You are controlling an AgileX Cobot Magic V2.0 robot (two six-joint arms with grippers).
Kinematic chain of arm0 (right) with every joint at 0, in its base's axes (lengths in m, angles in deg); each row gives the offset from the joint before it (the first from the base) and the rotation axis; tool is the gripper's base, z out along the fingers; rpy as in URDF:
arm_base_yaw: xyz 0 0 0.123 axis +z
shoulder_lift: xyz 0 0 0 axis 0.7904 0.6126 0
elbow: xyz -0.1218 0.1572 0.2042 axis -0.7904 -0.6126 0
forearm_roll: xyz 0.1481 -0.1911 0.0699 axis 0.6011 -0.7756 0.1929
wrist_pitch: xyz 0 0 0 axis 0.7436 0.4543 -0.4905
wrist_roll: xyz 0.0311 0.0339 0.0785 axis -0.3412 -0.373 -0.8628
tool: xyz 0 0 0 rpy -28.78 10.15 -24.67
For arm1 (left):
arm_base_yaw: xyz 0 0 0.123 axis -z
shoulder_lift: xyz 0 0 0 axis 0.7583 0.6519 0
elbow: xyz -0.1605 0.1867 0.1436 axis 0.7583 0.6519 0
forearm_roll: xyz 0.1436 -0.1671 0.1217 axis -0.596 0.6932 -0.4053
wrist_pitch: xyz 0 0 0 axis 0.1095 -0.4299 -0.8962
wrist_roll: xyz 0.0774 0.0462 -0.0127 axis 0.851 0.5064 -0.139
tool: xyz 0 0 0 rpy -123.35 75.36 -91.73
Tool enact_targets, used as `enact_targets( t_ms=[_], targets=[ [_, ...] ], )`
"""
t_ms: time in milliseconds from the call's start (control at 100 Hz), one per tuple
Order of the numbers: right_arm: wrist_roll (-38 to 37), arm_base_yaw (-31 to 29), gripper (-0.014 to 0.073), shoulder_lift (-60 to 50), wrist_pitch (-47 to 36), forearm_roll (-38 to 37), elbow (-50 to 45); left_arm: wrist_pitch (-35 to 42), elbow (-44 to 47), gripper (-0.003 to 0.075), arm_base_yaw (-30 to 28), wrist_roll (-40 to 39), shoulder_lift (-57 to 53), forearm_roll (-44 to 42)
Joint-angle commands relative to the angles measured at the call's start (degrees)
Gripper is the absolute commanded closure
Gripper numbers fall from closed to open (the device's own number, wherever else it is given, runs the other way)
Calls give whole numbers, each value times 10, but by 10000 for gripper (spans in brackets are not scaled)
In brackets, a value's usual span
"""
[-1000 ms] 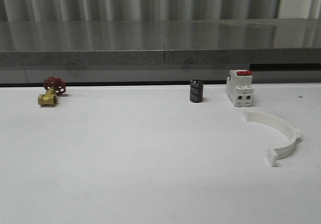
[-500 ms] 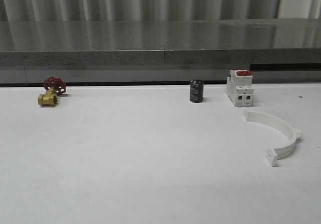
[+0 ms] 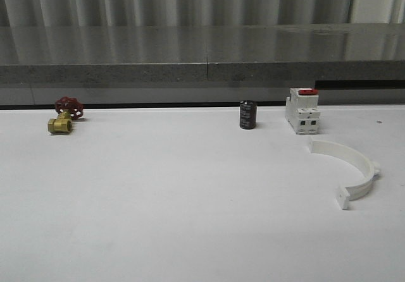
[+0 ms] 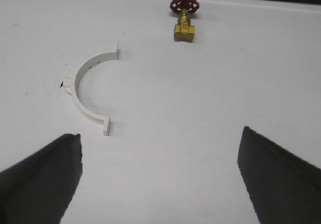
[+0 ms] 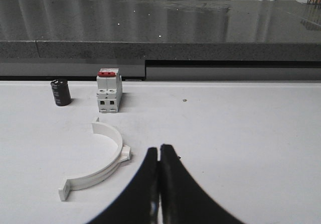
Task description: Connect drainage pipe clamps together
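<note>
One white drainage pipe clamp half (image 3: 361, 160) lies flat on the white table at the right, just in front of the breaker. In the right wrist view this same clamp half (image 5: 117, 144) lies just beside my right gripper (image 5: 159, 147), which is shut with nothing in it. Another clamp half (image 4: 82, 71) lies flat in the left wrist view, ahead of my left gripper (image 4: 160, 136) and off to one side. The left gripper is wide open and empty over bare table.
A white breaker with a red top (image 3: 302, 111) and a black cylinder (image 3: 247, 115) stand at the back of the table. A brass valve with a red handle (image 3: 63, 114) sits at the back left, beyond the second clamp half. A grey ledge (image 3: 202, 67) runs behind.
</note>
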Motion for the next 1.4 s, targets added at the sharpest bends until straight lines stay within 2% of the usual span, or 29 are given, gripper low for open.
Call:
enact_targets(
  t_ms=[0,310,500,630,840,1390],
  targets=[
    [3,-3,661,-10,-51,-1,9,48,-33,101,-20,-5,66,-6],
    [3,-3,661,-10,-51,-1,9,45,-146,101,-111,78,311,-6],
    [3,-3,661,-10,-51,-1,9,45,-222,101,-125,121,426,-4],
    [3,-3,661,-10,-51,-1,9,48,-254,101,-125,122,493,-5],
    [3,-3,661,-10,-51,-1,9,67,-279,101,-132,123,555,-14],
    [3,-3,661,-10,-51,-1,9,87,-291,101,-140,138,617,-7]
  ],
)
